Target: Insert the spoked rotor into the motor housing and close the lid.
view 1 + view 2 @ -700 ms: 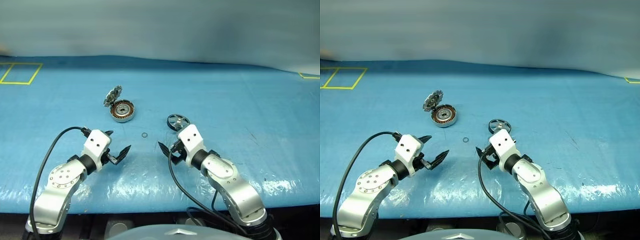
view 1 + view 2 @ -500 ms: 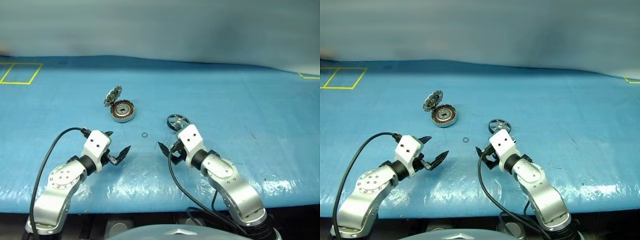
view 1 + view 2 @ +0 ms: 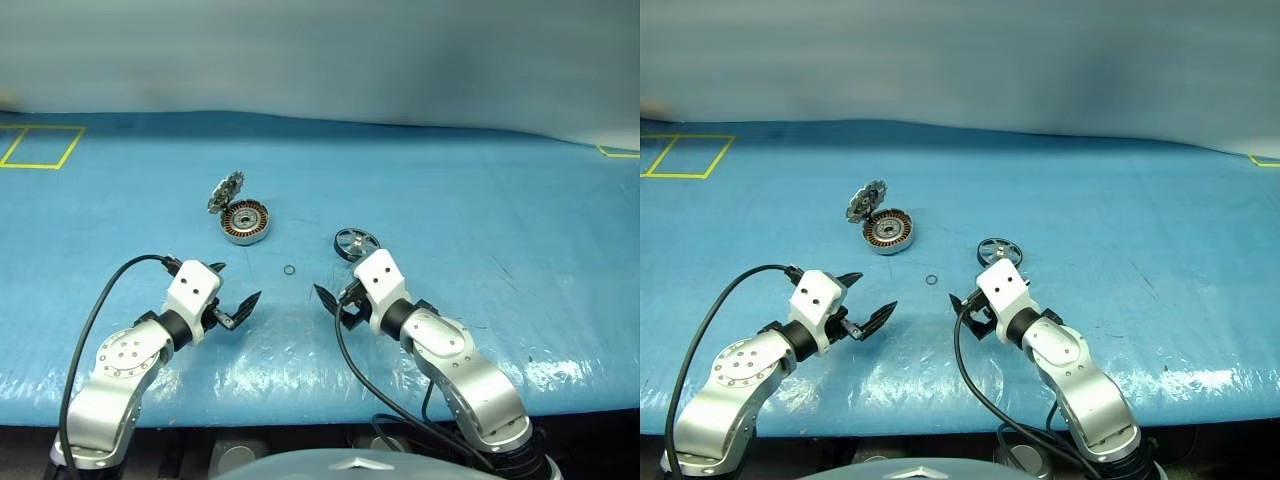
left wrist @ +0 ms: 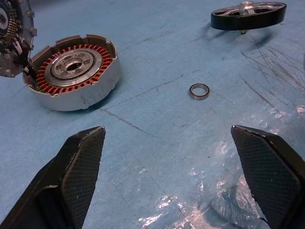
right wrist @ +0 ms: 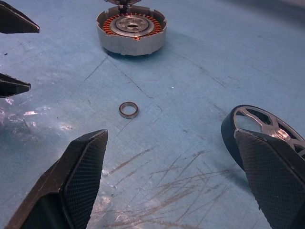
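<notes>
Nothing inserted yet: spoked rotor [image 3: 356,243] loose on worktop [image 3: 480,200], motor housing [image 3: 245,222] empty, lid [image 3: 226,192] up; my left claw [image 3: 232,296] and right claw [image 3: 340,297] wide, empty.

Left tool [image 3: 232,296] and right tool [image 3: 335,300] hover low, fingers spread wide, angled inward.
</notes>
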